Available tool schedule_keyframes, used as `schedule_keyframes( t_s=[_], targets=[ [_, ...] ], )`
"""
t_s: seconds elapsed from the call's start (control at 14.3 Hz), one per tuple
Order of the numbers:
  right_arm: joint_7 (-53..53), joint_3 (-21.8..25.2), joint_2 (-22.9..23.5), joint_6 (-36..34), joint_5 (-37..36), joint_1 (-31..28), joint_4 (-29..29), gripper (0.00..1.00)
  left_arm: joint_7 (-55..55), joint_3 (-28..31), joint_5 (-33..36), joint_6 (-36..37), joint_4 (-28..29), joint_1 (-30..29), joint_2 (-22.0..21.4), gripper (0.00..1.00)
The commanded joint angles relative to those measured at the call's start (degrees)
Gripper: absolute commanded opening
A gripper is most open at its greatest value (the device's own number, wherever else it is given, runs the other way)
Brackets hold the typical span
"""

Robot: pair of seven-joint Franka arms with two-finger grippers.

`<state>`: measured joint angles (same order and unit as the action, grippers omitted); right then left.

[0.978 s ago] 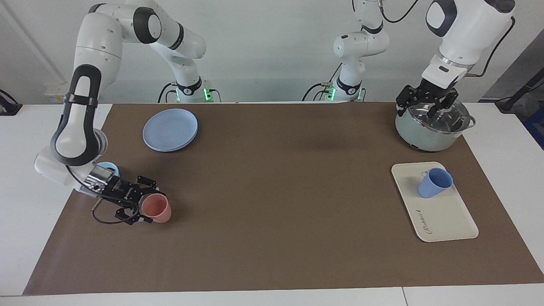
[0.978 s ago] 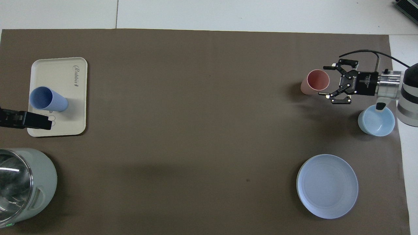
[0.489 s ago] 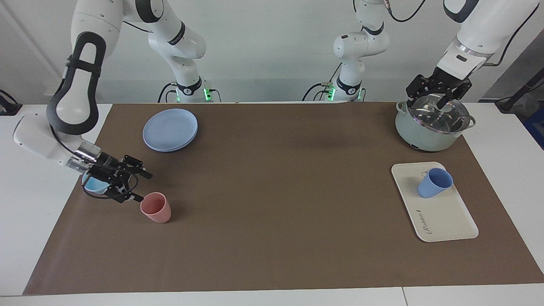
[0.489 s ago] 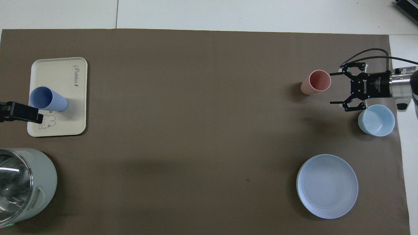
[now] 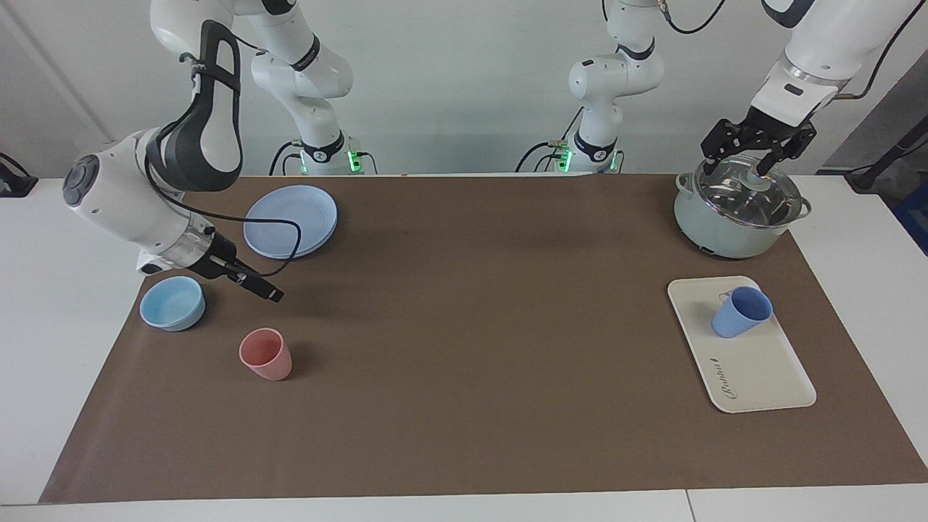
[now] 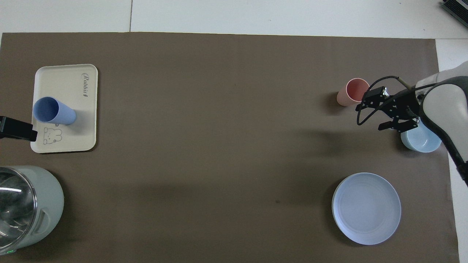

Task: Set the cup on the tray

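Cup [image 5: 741, 312] on tray [image 5: 761, 370], apart from left tool [image 5: 756, 141] high by tray's edge.

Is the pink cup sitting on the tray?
No, the pink cup stands on the brown mat near the right arm's end, while the tray at the left arm's end holds only the blue cup.

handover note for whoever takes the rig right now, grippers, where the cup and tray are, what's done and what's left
Left gripper: open, empty, high by the tray's edge.
Right gripper: empty, raised over the mat between the blue plate, the light-blue bowl and the pink tumbler.
The cup stands upright on the tray, at the tray's end nearer the robots, toward the left arm's end of the table.
Done: cup is on the tray.
Left: nothing apparent beyond parking the arms.
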<state>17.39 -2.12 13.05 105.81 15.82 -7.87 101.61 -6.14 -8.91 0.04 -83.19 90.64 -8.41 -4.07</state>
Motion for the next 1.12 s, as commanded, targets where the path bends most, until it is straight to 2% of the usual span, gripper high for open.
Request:
schedule_keyframes(
  t_s=[0.0,0.14,0.28,0.49,0.7,0.91,1.05],
  targets=[
    [-4.29,-0.43,-3.72,-0.35,-9.54,3.46,1.49,1.0,0.69,1.08,1.63,1.02,2.25,3.64,-1.2,1.0],
    [-4.47,-0.34,-6.09,-0.43,-14.57,6.01,1.49,1.0,1.57,4.68,1.2,0.49,3.49,6.29,-1.82,1.0],
    [-4.64,-0.43,-9.17,-0.87,-16.17,7.42,1.23,1.0,1.31,6.71,1.1,-1.0,2.44,9.01,-1.3,1.0],
    [-6.83,-1.47,-14.09,-5.59,-16.0,7.51,-0.87,1.0,0.61,5.93,-0.12,-1.79,1.83,6.21,-1.12,1.0],
    [-6.4,-1.66,-14.63,-12.8,-16.0,7.25,-8.76,1.0,0.61,5.84,-0.21,-2.41,2.26,7.09,-1.29,1.0],
    [-6.92,-1.48,-14.46,-14.23,-16.35,6.9,-15.01,1.0,0.78,5.84,-0.22,-3.98,4.27,7.09,-1.99,1.0],
    [-7.19,-1.57,-13.49,-19.39,-17.57,6.38,-19.93,1.0,0.61,5.84,-0.3,-5.39,4.11,7.09,-1.82,1.0]
  ],
)
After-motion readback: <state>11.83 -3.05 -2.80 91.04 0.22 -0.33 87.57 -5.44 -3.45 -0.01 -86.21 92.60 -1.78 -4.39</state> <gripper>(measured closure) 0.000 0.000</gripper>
